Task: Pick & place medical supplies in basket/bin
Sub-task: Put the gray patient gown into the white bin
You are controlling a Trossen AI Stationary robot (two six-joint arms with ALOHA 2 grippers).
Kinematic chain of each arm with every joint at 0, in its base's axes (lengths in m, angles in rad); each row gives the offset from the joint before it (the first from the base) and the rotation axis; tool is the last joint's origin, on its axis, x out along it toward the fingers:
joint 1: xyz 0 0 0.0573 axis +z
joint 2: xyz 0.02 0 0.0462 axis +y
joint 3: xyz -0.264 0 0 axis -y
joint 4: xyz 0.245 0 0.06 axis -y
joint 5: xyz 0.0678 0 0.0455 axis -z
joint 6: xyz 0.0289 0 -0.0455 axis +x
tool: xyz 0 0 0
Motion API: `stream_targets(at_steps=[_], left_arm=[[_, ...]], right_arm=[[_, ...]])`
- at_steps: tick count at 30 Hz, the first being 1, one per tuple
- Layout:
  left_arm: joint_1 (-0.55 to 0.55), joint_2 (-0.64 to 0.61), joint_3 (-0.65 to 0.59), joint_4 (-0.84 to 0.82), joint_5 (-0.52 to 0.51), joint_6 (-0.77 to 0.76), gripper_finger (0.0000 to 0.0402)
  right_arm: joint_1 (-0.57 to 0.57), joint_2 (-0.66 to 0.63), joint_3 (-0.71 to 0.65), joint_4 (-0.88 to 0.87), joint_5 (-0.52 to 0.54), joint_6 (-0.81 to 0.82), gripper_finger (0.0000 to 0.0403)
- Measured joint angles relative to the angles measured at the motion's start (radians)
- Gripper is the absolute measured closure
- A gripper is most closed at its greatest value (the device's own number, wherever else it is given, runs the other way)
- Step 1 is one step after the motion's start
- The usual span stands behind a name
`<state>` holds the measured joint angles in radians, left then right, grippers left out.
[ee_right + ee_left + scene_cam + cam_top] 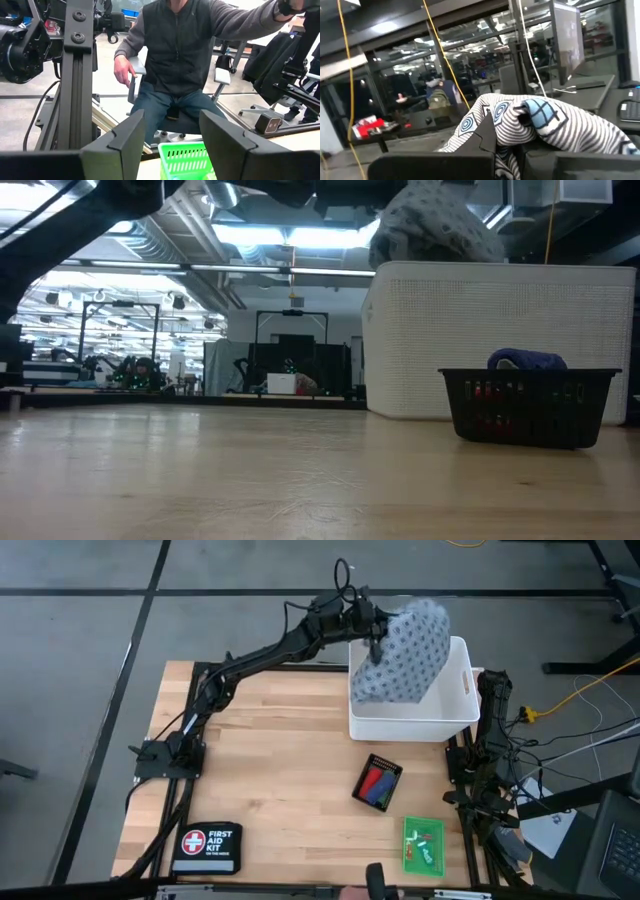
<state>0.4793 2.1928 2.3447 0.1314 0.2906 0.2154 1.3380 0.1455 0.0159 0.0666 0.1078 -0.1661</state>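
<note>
My left arm stretches from the table's left side to the far right, where my left gripper (375, 638) is shut on the big blue-grey dotted cloth (405, 652) over the large white tub (460, 705). From table height the cloth (435, 225) bulges above the tub's rim (500, 270). The black mesh tray (377, 783) holds red, blue and green rolls; a blue roll (525, 361) tops it. The green tray (423, 843) holds small pale packets. My right gripper (170, 127) is open, parked at the table's right edge beside the green tray (186, 160). My left gripper pinches a thin bit of the cloth (512, 127) between its two fingers (487, 137). It comes at the cloth's upper left part from the table's left. The cloth hangs from the hold and drapes down into the tub; the tub's wall hides its lower end.
A black pouch lettered FIRST AID KIT (207, 847) lies at the near left corner. Bare wood (270, 760) spreads between the pouch and the trays. A person (185, 55) sits on a chair beyond the near right edge. My right arm (492, 740) is folded along the right edge.
</note>
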Motion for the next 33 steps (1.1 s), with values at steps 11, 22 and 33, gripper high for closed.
stream_targets(at_steps=[11,22,33], left_arm=[[-0.008,0.003,-0.001,-0.002,0.026,-0.034,0.0295],[-0.006,0.003,-0.001,-0.001,0.026,-0.047,0.0217],[-0.004,0.005,-0.001,-0.031,0.026,-0.037,0.0195]], right_arm=[[0.0,0.0,0.0,0.0,0.0,0.0,0.0213],[0.0,0.0,0.0,0.0,0.0,0.0,0.0213],[0.0,0.0,0.0,0.0,0.0,0.0,0.0213]])
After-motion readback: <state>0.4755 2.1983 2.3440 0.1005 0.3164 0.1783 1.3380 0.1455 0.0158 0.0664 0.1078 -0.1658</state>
